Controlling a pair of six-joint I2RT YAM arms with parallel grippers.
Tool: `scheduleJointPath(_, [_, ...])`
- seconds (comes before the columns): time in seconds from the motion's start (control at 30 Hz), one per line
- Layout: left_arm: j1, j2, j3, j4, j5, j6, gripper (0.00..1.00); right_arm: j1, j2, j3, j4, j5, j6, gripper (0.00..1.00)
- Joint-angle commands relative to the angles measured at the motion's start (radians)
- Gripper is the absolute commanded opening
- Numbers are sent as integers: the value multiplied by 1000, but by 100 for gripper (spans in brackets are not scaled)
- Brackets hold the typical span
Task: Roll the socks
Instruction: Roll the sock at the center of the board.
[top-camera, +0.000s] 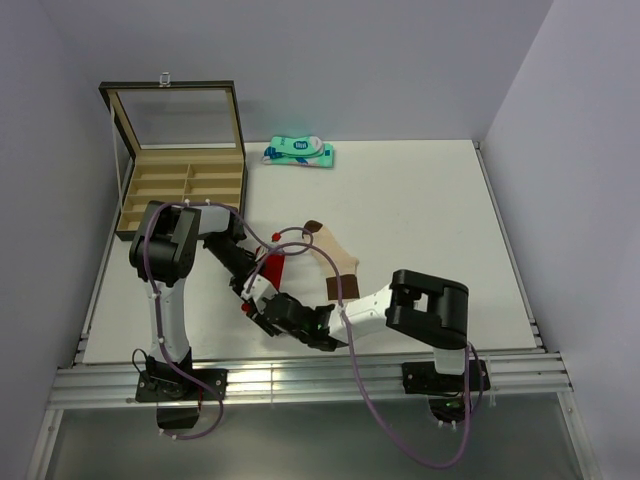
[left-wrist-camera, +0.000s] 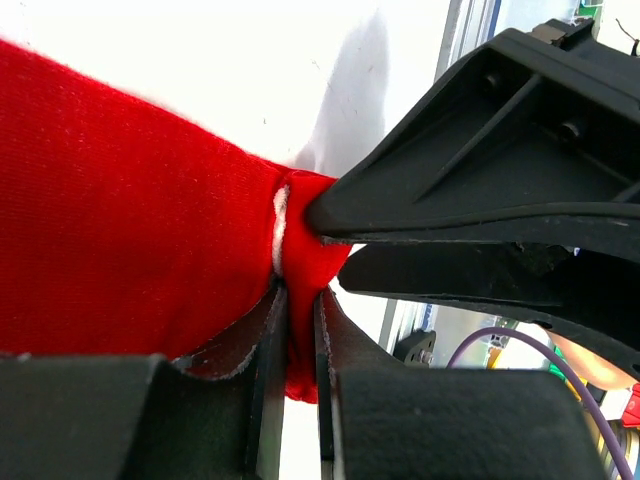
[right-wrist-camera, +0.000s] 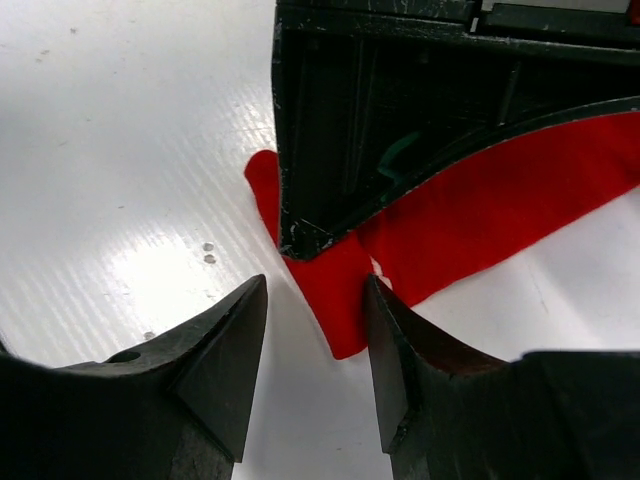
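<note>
Red sock (top-camera: 272, 268) lying on the white table (top-camera: 430, 220) close to its near edge, between the two arms; one bunched corner, with a short white seam showing, pinched tight between the closed fingers of the left gripper (left-wrist-camera: 300, 305); right gripper (right-wrist-camera: 312, 300) meeting it from the opposite side, jaws parted, the sock's pointed tip lying in the gap and resting against one finger, not clamped; one finger of each gripper crossing close over the other's in both wrist views. Beige sock (top-camera: 337, 258) just beyond and to the right, curved, brown toe at its far end, brown band at its near end; whether it touches the red sock cannot be told. Teal-and-white packet (top-camera: 298, 152) flat near the far edge, well apart from both socks. Wooden compartment box (top-camera: 185, 190) at the far left corner, glazed lid standing open.
</note>
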Motion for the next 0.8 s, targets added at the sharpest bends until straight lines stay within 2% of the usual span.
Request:
scheduleJointPath(0.0, [-6,25,-3,53,-85,40,0,23,24,36,10,108,-49,51])
scheduleJointPath(0.33, [-14,25,-20,62,-113,28,0,75,12,40,-6,258,-155,51])
scheduleJointPath(0.7, [-29,27,-22,71,-122,13,0,85,67,62,4,245,-161,50])
scheduleJointPath(0.77, [-32,30,-19,73,-119,8,0,85,84,74,-9,245,-161,46])
